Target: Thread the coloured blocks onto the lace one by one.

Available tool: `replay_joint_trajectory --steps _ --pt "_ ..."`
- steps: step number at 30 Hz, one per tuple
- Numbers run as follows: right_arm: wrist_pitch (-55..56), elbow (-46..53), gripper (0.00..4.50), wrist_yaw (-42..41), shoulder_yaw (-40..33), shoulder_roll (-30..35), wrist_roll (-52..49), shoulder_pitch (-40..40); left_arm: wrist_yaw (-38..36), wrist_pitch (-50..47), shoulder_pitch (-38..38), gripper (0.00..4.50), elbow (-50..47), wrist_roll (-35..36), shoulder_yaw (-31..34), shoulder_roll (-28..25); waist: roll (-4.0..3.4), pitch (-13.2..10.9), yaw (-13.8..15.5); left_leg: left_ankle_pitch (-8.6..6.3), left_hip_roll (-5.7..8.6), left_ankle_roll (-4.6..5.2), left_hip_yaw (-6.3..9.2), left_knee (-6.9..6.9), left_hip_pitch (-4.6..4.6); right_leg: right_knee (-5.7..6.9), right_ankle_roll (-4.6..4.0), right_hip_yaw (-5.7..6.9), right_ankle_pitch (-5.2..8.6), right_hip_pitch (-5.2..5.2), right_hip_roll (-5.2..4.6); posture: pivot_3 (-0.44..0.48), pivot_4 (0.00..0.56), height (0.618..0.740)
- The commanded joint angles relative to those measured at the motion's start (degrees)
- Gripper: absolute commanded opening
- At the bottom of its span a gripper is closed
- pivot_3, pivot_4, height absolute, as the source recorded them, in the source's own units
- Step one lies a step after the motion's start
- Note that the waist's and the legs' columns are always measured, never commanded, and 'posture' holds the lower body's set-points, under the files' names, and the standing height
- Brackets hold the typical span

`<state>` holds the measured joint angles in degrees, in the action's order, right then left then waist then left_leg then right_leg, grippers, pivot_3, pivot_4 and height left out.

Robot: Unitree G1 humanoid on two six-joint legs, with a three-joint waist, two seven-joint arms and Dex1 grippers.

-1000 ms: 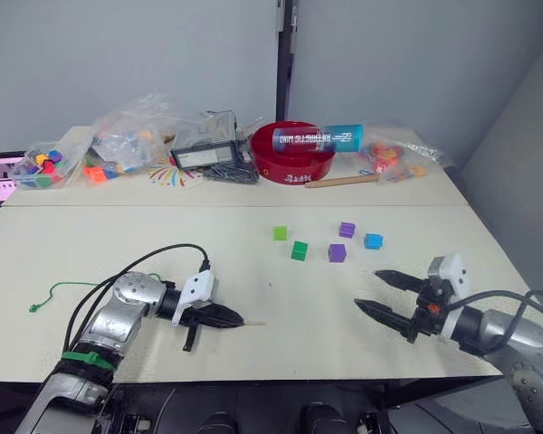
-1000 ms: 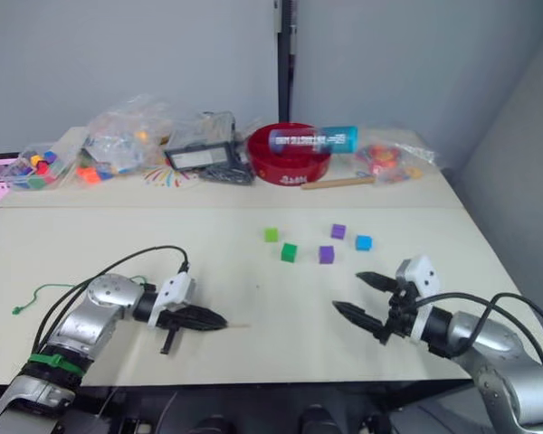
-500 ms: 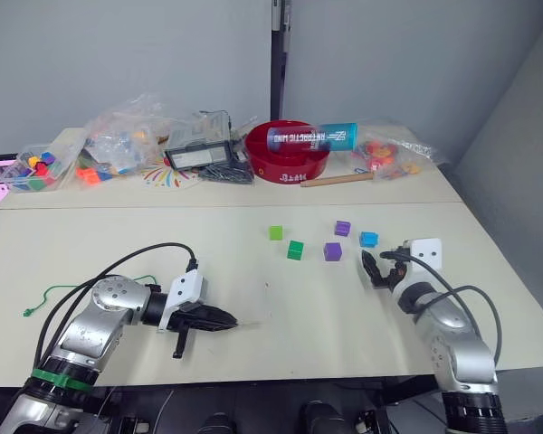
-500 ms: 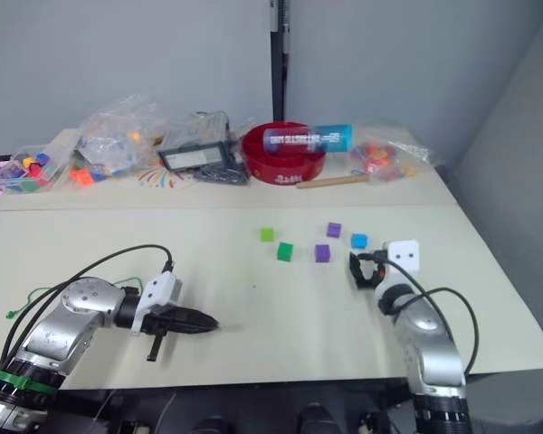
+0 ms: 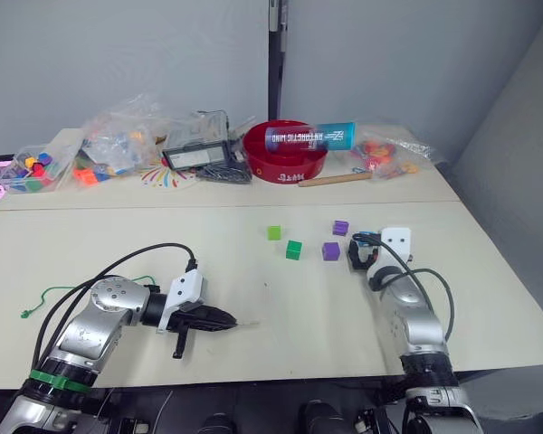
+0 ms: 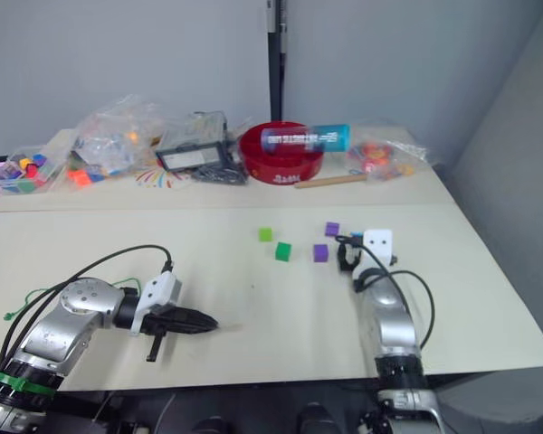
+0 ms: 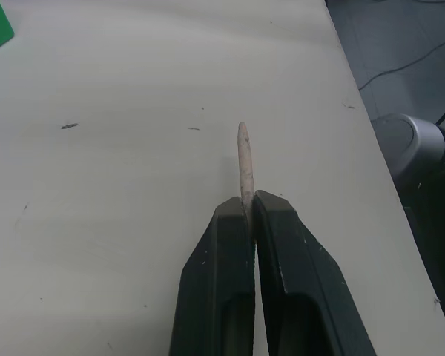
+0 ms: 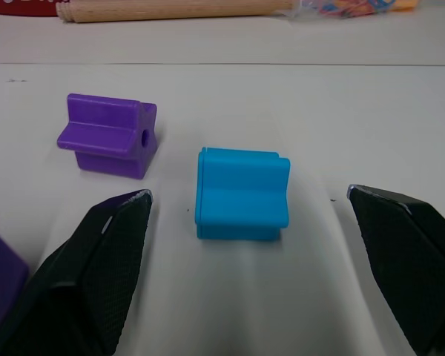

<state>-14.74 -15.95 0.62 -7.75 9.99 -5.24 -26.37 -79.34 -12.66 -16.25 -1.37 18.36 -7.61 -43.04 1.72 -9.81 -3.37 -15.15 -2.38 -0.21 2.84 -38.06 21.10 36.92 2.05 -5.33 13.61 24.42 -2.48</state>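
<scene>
The lace [image 5: 59, 290] is a thin green string lying at the table's left. Its pale stiff tip [image 7: 243, 159] sticks out from my left gripper [image 5: 224, 321], which is shut on it low over the table. Light green [image 5: 274, 233], dark green [image 5: 294, 250] and two purple blocks [image 5: 331, 251] [image 5: 341, 228] lie right of centre. My right gripper [image 8: 248, 193] is open, with one finger on each side of the bright blue block [image 8: 242, 194]. Neither finger touches it. In the left eye view the right gripper [image 5: 356, 253] mostly hides that block.
On the far table stand a red bowl [image 5: 288, 161] with a blue tube [image 5: 309, 137] across it, a wooden stick [image 5: 335, 179], a black device [image 5: 197, 155] and clear bags of toy pieces [image 5: 118, 140] [image 5: 389, 154]. A tub of coloured pieces [image 5: 36, 170] sits far left.
My right arm has swung from the front right edge forward to the blocks, and its open fingers now flank the blue block. The left gripper has kept the lace tip, hardly moving.
</scene>
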Motion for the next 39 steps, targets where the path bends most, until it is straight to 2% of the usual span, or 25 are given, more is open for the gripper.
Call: replay_joint_trajectory --steps 1,9,10,16,23,26,31,39 --pt "2.3 -1.1 3.95 1.1 -1.6 -0.2 -0.1 -1.0 0.1 0.3 -0.6 0.00 -1.0 1.0 1.1 -0.4 0.00 0.0 -0.1 0.00 0.00 0.00 0.01 0.00 0.00 0.01 0.00 0.00 0.00 0.00 0.00 0.000 0.150 0.731" --pt "2.9 3.0 1.26 0.3 -1.7 -1.3 -1.6 1.5 0.4 0.3 -0.1 0.00 -1.1 0.9 1.6 -0.9 0.00 0.0 -0.6 0.00 0.00 0.00 0.04 0.02 0.00 0.03 0.00 0.00 0.00 0.00 0.00 0.000 0.150 0.731" --pt "3.0 4.1 1.17 0.0 -1.5 -1.5 -1.8 2.0 0.4 0.3 -0.1 0.00 -1.1 0.9 1.6 -0.9 0.00 0.0 -0.6 0.00 0.00 0.00 0.04 0.02 0.00 0.03 0.00 0.00 0.00 0.00 0.00 0.000 0.150 0.731" --pt "0.4 15.6 1.17 -1.3 0.4 -2.7 -1.3 8.1 0.5 0.5 -0.5 0.00 -0.5 0.9 1.6 -0.8 -0.01 0.0 -0.6 0.00 0.00 0.00 0.05 0.03 0.01 0.04 0.00 0.00 0.00 0.03 0.00 0.000 0.150 0.731" --pt "-20.1 54.7 1.17 -3.2 10.1 -1.8 -4.4 28.4 -0.2 1.2 -1.8 0.00 1.8 0.8 1.6 -0.8 -0.03 0.0 -0.2 -0.01 0.00 0.00 0.12 0.05 0.07 0.08 0.01 0.02 0.03 0.08 0.01 0.000 0.150 0.731" --pt "-29.2 64.4 1.17 -2.7 16.2 -1.3 -5.7 33.6 -0.6 1.3 -2.5 0.00 2.6 0.6 1.4 -0.8 -0.02 0.0 -0.6 0.00 0.00 0.00 0.07 0.05 0.04 0.05 0.00 0.00 0.05 0.06 0.01 0.000 0.150 0.731" --pt "-35.9 64.7 1.17 -3.4 17.2 -1.8 -7.6 33.8 -1.3 1.3 -2.8 0.00 2.8 0.6 1.4 -1.1 -0.01 0.0 -0.5 0.01 -0.02 -0.01 0.08 0.05 -0.01 0.07 0.09 0.00 0.13 0.04 0.06 0.000 0.150 0.731" --pt "-37.1 55.1 1.17 -4.5 21.9 -2.9 -7.2 33.0 -1.9 0.2 -2.2 0.00 1.3 1.1 2.1 -2.7 0.05 0.0 -0.5 0.01 -0.04 -0.01 0.09 0.06 0.05 -0.03 -0.01 0.05 0.08 0.07 0.06 0.000 0.150 0.731"
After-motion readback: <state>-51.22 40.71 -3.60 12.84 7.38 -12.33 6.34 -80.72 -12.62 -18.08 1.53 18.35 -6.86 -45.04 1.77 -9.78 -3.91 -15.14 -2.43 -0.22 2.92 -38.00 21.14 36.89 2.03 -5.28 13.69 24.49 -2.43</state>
